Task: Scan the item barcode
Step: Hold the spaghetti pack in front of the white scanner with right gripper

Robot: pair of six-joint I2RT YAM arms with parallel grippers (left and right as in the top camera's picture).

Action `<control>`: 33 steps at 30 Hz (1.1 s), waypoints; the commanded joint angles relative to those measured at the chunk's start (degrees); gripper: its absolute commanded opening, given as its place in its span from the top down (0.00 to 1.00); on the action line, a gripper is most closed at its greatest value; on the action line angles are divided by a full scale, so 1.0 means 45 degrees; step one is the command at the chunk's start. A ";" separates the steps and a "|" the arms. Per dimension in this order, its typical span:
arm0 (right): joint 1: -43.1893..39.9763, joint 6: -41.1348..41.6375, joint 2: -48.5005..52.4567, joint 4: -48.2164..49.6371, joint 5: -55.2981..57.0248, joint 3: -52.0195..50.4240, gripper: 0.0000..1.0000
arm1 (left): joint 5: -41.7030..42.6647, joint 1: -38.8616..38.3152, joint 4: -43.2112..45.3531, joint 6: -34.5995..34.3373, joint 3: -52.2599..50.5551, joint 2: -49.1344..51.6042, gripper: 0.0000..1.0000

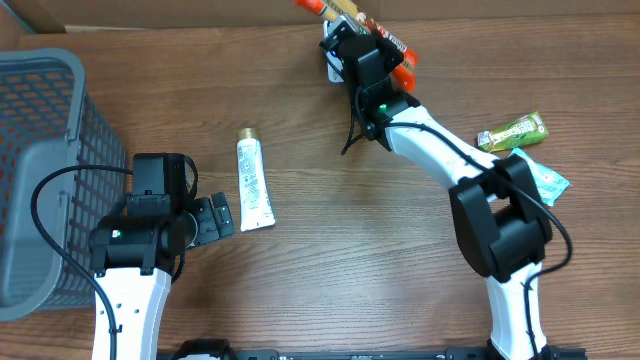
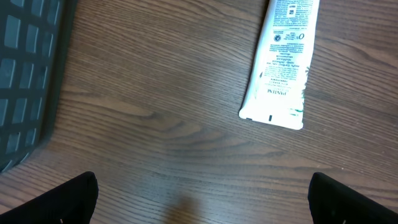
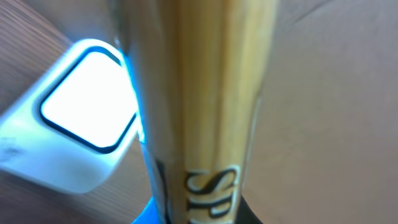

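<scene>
A brown wood-grain tabletop (image 1: pixel 380 250) fills the overhead view, with a grey basket (image 1: pixel 40 150) at the left edge and a white tube (image 1: pixel 255 180) lying left of centre. Our work is at the top centre of that view. There the right fingers (image 1: pixel 348 38) are closed narrow on the pack (image 3: pixel 205 93) and hold it above the white scanner (image 3: pixel 87 106). In the right wrist view the pack stands as a tall yellow column through the middle of the frame. The scanner's lit window sits to its left, partly behind the pack's edge. We cannot find a barcode on the side we see, so we judge the step in hand is presenting the code. To do it well, we should roll the wrist slowly until the printed code faces the window. The pack should stay close over the glass without touching the scanner, and we should pause at each angle long enough for a read. The grip should stay firm and off the code itself, since a glossy wrapper may glare or slip. The left fingers (image 2: pixel 74 199) stand wide and empty at the lower left of the overhead view, just beside the tube. We should leave them parked there, clear of the scan.
</scene>
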 commanded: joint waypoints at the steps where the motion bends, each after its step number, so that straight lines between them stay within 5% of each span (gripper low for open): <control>1: -0.0262 -0.2574 0.0869 0.1515 0.1642 0.0563 0.96 | -0.0160 -0.0005 0.0044 -0.0121 0.0000 0.0019 0.00; 33: -0.0617 -0.3060 0.1739 0.3769 0.2803 0.0563 0.96 | -0.0160 -0.0005 0.0044 -0.0121 0.0000 0.0019 0.00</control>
